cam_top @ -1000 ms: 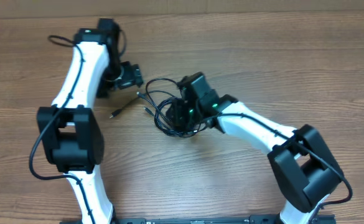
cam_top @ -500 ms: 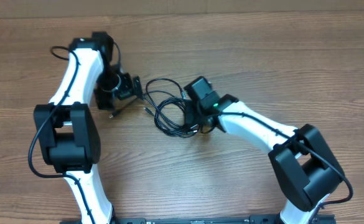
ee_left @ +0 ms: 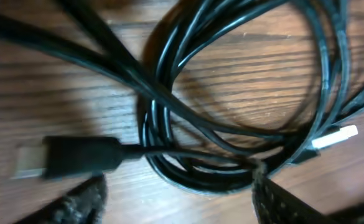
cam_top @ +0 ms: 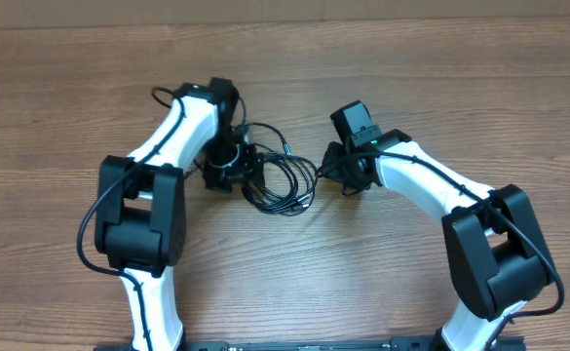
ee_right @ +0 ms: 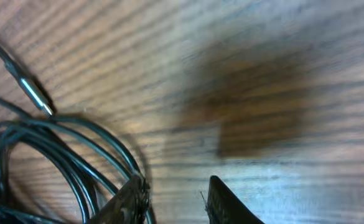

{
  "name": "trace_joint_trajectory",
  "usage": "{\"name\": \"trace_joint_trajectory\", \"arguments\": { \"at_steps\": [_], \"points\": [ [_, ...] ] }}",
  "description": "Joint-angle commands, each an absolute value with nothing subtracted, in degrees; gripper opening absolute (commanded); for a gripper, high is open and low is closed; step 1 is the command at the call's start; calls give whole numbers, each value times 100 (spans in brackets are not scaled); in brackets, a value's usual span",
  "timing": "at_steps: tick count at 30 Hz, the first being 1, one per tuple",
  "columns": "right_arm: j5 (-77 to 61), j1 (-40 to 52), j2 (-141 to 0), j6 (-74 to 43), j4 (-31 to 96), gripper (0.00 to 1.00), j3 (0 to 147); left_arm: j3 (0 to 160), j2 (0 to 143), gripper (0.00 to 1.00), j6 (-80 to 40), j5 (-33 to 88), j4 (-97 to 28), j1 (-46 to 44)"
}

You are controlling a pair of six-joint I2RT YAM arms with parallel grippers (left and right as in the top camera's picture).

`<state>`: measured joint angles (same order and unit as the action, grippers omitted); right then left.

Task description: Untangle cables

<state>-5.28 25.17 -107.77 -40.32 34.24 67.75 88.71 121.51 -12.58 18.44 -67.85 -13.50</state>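
Across the brown wooden surface [cam_top: 70, 97] our left end effector [cam_top: 228, 168] now straddles, unclenched, the tangled thin black cables [cam_top: 285, 183] under its tips. Our right end effector [cam_top: 335, 171] has withdrawn beside them, released and empty, so we likely regrasp.

The overhead view is evenly lit and sharp. In both wrist views the cables [ee_left: 155, 134] are mostly sharp, and a soft shadow is cast across the surface [ee_right: 294, 50].
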Motion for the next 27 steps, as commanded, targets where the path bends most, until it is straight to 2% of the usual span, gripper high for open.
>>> {"name": "trace_joint_trajectory", "arguments": {
  "at_steps": [1,4,7,10,13,17,23,27],
  "points": [
    [-832,2526,-10750,-3887,3522,31,6842,8591,12064,74,-1837,1509,-6742,-1518],
    [-867,2449,-10750,-3715,4097,31,7179,8549,12064,80,-2281,1229,-6604,-1518],
    [-864,2451,-10750,-3546,4598,32,7555,8543,12064,79,-2451,1251,-6405,-1551],
    [-867,2451,-10899,-3391,5258,38,8138,8543,12064,75,-2449,1243,-6355,-1645],
    [-860,2469,-11439,-3114,5907,48,8809,8538,12064,73,-2451,1160,-6230,-1763],
    [-635,2469,-11915,-3098,5793,48,8862,8490,12064,72,-2449,1157,-6049,-1826],
    [-257,2469,-12145,-3092,5568,48,8809,8300,12064,76,-2443,1142,-5883,-1831],
    [-266,2480,-12300,-2853,5463,49,8809,8315,12049,77,-1992,1354,-5911,-1767]
  ]
}}
